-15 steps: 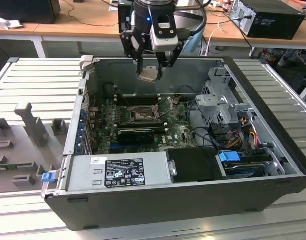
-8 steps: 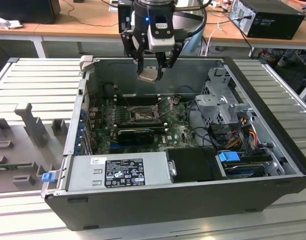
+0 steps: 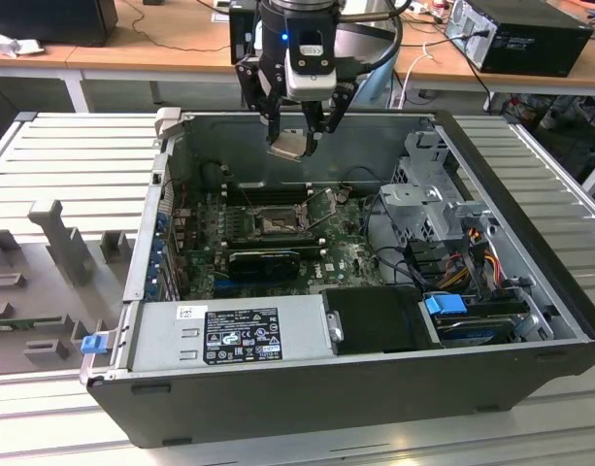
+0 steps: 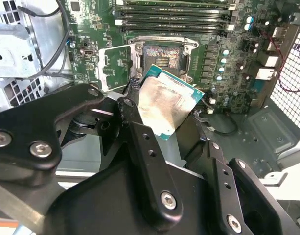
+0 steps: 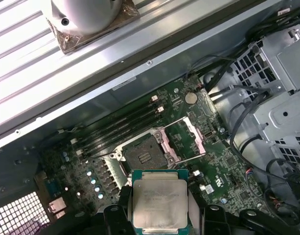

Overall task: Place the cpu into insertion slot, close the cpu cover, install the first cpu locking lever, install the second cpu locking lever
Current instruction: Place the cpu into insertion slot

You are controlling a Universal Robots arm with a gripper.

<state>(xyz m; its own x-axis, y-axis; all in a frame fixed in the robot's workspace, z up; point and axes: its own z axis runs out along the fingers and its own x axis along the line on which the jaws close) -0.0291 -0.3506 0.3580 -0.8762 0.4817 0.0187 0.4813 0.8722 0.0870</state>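
Desk of ribbed grey metal (image 3: pixel 64 155) carries an open black computer case (image 3: pixel 375 388); wooden desks (image 3: pixel 132 53) stand at twelve o'clock. Small square cpu (image 3: pixel 289 146), scuffed dull-silver top and green edge, hangs tilted, clamped in the jaws of the black gripper (image 3: pixel 296 142). In the exterior view it sits at twelve o'clock from the bare square insertion slot (image 3: pixel 275 221).
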